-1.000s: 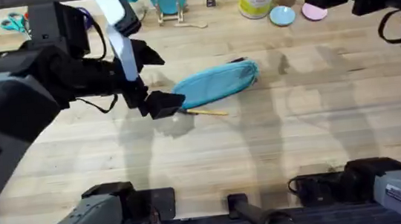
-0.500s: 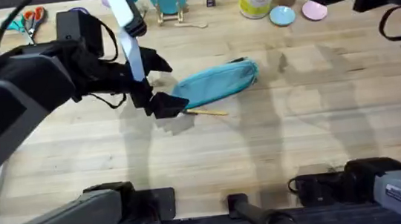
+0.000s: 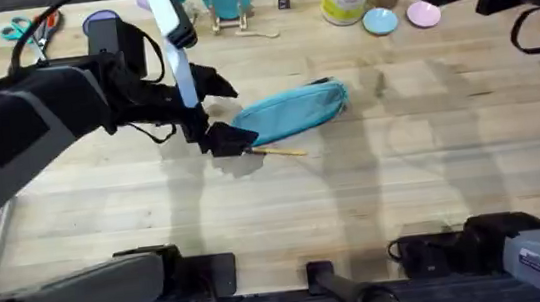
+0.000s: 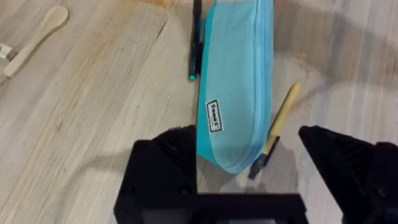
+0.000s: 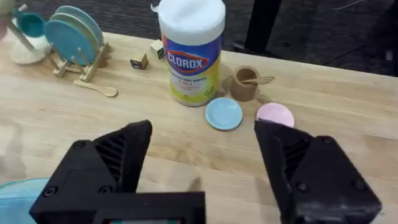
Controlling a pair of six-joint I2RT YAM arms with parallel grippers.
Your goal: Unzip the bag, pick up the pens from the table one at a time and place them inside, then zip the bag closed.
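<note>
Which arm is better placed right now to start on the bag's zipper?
Left. Its open end effector straddles the near end of the bag, while the right end effector hangs open near the Clorox canister, away from it.

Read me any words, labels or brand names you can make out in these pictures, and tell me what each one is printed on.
"CLOROX": on the yellow label of the white-lidded wipes canister at the far edge of the table.
Smaller lines under that brand name on the canister: too small to read.
Small white tag with dark letters on the teal bag: too blurred to read.
</note>
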